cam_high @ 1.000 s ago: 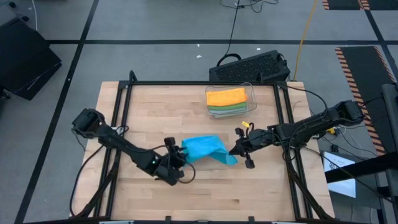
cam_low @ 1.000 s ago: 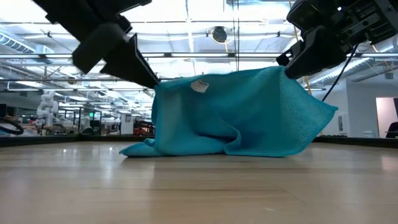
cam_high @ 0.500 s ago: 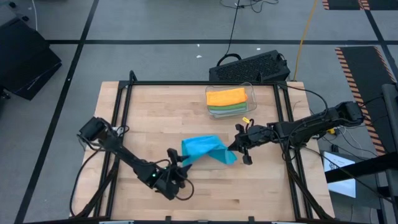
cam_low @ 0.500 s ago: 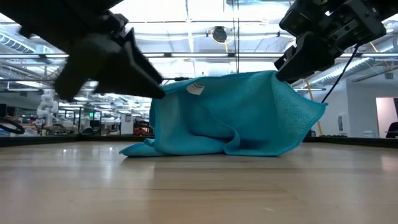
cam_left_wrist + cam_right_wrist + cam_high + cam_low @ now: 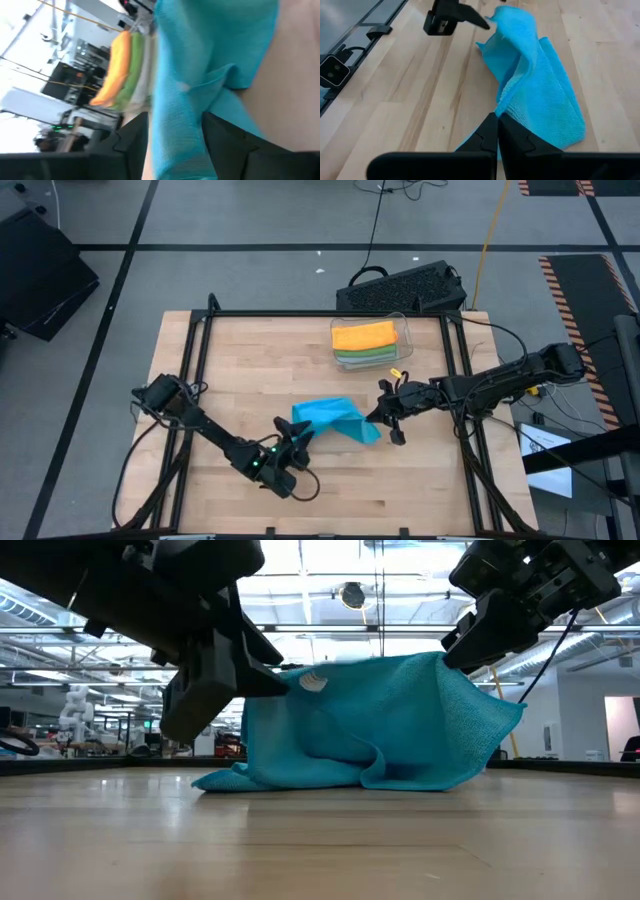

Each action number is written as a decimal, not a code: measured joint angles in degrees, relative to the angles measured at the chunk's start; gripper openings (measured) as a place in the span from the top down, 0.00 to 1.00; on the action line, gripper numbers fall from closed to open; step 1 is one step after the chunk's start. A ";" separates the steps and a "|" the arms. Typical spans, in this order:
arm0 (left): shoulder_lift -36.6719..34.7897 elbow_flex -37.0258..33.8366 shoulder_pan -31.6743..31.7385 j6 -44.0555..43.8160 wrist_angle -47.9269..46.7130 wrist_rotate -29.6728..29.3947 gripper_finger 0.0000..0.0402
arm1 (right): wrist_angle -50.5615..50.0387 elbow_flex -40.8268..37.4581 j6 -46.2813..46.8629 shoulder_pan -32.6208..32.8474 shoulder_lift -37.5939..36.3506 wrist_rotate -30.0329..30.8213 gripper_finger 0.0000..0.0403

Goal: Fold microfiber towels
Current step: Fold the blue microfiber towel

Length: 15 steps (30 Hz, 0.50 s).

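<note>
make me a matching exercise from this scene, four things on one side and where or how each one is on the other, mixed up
Things:
1. blue towel
2. orange towel
3. right gripper
4. left gripper

States:
A. top of the stack in the clear bin
B. shut on a towel corner
C. bunched up mid-table, one edge lifted
D. fingers either side of a towel edge

Pairs: 1-C, 2-A, 3-B, 4-D

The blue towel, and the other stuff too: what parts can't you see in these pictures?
- Blue towel: its far side, low view; its own hump hides it.
- Stacked towels in the clear bin: layers under the orange one, high view; too small to count.
- Left gripper: whether it pinches the cloth, left wrist view; blurred.
</note>
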 joint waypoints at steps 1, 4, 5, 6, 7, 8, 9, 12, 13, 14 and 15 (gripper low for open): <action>0.00 0.00 0.11 0.68 0.00 -0.85 0.55 | 0.02 0.00 0.00 0.00 0.00 0.00 1.00; 0.00 0.00 0.46 2.07 0.00 -3.19 0.61 | -0.01 0.00 0.00 0.00 -0.02 -0.02 1.00; -0.04 0.00 0.61 2.76 0.13 -3.56 0.64 | -0.01 0.00 0.00 0.00 0.00 -0.02 1.00; -0.11 0.00 0.68 3.21 0.11 -3.65 0.67 | -0.03 0.00 0.00 0.00 0.00 -0.02 1.00; -0.11 0.00 0.77 3.37 0.19 -3.74 0.71 | -0.08 0.00 0.00 0.00 -0.02 -0.02 1.00; -0.11 0.00 0.84 3.33 0.39 -3.73 0.74 | -0.14 0.00 0.00 0.00 -0.02 -0.02 1.00; -0.11 0.00 0.84 3.30 0.66 -3.69 0.78 | -0.18 0.00 0.00 0.00 0.00 -0.02 1.00; -0.13 0.00 0.85 3.18 1.98 -2.83 0.88 | -0.48 0.00 -0.01 0.00 0.00 -0.03 1.00; -0.15 0.00 0.80 3.05 2.27 -2.80 0.92 | -0.74 0.00 -0.05 0.00 -0.01 -0.04 1.00; -0.15 0.00 0.71 2.93 2.69 -2.79 0.95 | -0.93 0.00 -0.17 0.00 -0.02 -0.04 1.00; -0.20 0.00 0.62 2.93 3.16 -2.78 0.97 | -1.15 0.00 -0.42 0.00 -0.02 -0.04 1.00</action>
